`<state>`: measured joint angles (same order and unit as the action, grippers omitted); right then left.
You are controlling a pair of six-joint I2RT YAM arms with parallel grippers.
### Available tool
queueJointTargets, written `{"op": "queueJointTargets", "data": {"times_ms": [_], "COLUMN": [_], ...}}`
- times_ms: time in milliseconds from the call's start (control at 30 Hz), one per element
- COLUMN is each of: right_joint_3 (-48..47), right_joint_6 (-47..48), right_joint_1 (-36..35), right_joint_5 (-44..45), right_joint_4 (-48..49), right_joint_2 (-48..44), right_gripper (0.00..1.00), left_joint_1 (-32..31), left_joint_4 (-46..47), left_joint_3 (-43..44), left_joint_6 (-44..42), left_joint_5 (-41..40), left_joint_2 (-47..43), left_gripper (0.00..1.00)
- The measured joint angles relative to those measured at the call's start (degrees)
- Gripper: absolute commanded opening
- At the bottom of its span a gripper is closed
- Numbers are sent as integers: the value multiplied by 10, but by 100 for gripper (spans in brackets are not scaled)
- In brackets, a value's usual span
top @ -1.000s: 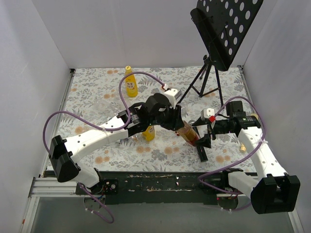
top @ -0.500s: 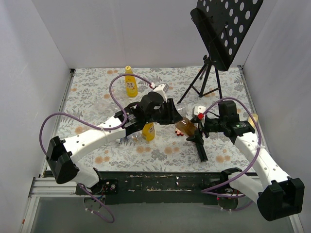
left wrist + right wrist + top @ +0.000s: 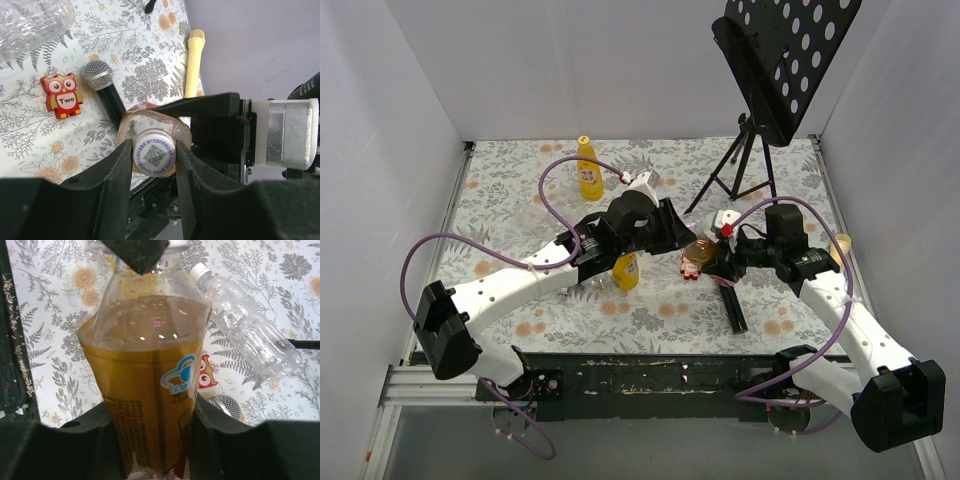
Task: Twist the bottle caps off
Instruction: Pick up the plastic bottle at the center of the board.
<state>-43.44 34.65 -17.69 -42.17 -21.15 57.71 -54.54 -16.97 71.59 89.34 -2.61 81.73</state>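
The left gripper (image 3: 153, 150) is pinching the white cap (image 3: 154, 160) of the brown bottle (image 3: 145, 370). The right gripper (image 3: 152, 445) is clasping the bottle's body, holding it over the desk (image 3: 650, 310) between both arms.

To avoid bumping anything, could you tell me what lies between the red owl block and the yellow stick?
A black microphone with a grey mesh head lies between the owl block and the yellow stick; the left wrist view shows it.
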Motion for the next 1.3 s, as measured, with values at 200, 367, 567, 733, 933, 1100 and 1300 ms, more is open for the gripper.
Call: {"op": "queueJointTargets", "data": {"times_ms": [200, 367, 567, 733, 933, 1100, 1300], "right_joint_3": [-1, -10, -15, -15, -15, -15, -15], "right_joint_6": [24, 47, 80, 104, 145, 170, 186], "right_joint_1": [-5, -4, 0, 2, 4, 4, 4], "right_joint_5": [-17, -31, -48, -61, -90, -111, -127], "right_joint_4": [-11, -49, -107, -133, -174, -196, -208], "right_joint_2": [11, 14, 14, 5, 10, 19, 22], "right_gripper": [16, 15, 15, 14, 14, 13, 13], "left_joint_1": [6, 26, 52, 52, 52, 52, 52], "left_joint_4": [14, 24, 37, 49, 54, 69, 102], "left_joint_3": [-24, -55, -68, -91, -143, -189, -225], "left_joint_6": [7, -14, -107, -219, -349, -420, -495], "left_joint_5": [-1, 21, 43, 80, 136, 181, 254], "left_joint_2": [-14, -59, -166, -236, -289, -315, -323], "left_gripper": [43, 81, 98, 98, 98, 98, 98]}}
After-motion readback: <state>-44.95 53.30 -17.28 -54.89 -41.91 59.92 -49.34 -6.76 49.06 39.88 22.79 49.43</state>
